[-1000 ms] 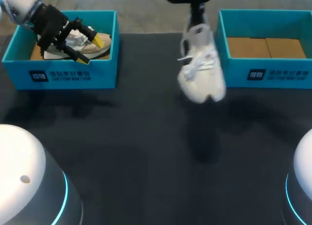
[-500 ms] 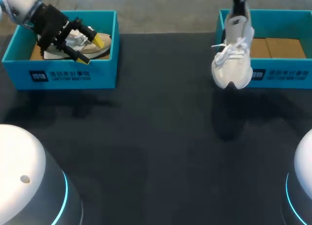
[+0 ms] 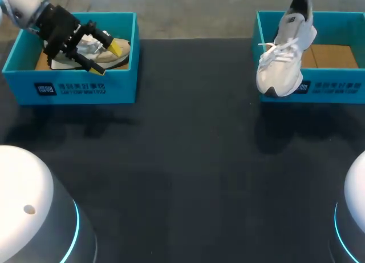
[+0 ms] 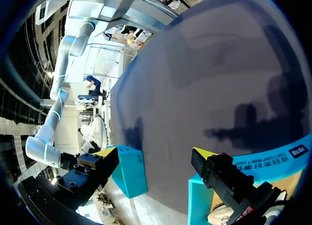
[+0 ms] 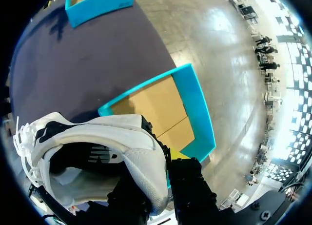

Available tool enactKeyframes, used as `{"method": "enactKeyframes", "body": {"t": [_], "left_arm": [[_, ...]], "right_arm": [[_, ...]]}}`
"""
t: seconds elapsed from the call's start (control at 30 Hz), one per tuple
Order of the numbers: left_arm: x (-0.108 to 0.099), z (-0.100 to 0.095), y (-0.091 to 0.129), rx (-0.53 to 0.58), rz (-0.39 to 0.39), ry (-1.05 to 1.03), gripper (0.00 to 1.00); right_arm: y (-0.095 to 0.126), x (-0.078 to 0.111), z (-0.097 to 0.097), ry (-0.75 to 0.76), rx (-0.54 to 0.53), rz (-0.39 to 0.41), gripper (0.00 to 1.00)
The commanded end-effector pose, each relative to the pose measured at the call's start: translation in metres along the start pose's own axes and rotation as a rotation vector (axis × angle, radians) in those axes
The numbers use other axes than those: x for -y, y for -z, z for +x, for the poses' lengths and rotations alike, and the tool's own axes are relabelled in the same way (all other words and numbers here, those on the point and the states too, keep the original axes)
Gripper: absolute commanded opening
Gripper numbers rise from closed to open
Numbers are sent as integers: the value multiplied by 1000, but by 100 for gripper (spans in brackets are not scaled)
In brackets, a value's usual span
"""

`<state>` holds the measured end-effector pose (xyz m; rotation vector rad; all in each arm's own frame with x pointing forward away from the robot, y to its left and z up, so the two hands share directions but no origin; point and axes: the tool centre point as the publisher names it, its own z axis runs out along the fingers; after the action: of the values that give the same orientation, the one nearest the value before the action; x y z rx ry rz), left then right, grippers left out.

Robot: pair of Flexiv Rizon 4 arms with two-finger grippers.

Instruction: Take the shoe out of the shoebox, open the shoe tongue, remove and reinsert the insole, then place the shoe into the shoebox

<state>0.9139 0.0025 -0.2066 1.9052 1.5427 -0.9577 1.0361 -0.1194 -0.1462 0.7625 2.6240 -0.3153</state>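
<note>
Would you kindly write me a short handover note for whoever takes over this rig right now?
Left claw: open, at the beige sneaker lying in the left teal cardboard shoebox; not gripping it.
Right claw: shut on the heel of the white lace-up sneaker, which hangs toe-down over the front wall of the right teal cardboard shoebox.
Done: the white sneaker is out of its box. The insole steps cannot be confirmed from these views.
Left: lower the white sneaker into the right box and release.

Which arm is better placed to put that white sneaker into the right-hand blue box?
Right. The right gripper holds the white lace-up sneaker by the heel at the right blue cardboard shoebox; the left gripper sits open at the other shoebox.
</note>
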Motion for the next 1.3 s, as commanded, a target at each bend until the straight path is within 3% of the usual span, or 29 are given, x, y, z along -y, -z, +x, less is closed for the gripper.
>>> {"method": "enactKeyframes", "body": {"t": [0.03,0.4,0.7,0.9,1.3], "left_arm": [[0,0,1,-3,2,-1,100],[0,0,1,-3,2,-1,100],[0,0,1,-3,2,-1,100],[0,0,1,-3,2,-1,100],[0,0,1,-3,2,-1,100]], "right_arm": [[2,1,0,0,0,-1,0],[2,1,0,0,0,-1,0],[-22,50,-35,86,40,-120,0],[-39,83,-52,109,52,-103,0],[-84,129,-88,128,69,-44,0]]}}
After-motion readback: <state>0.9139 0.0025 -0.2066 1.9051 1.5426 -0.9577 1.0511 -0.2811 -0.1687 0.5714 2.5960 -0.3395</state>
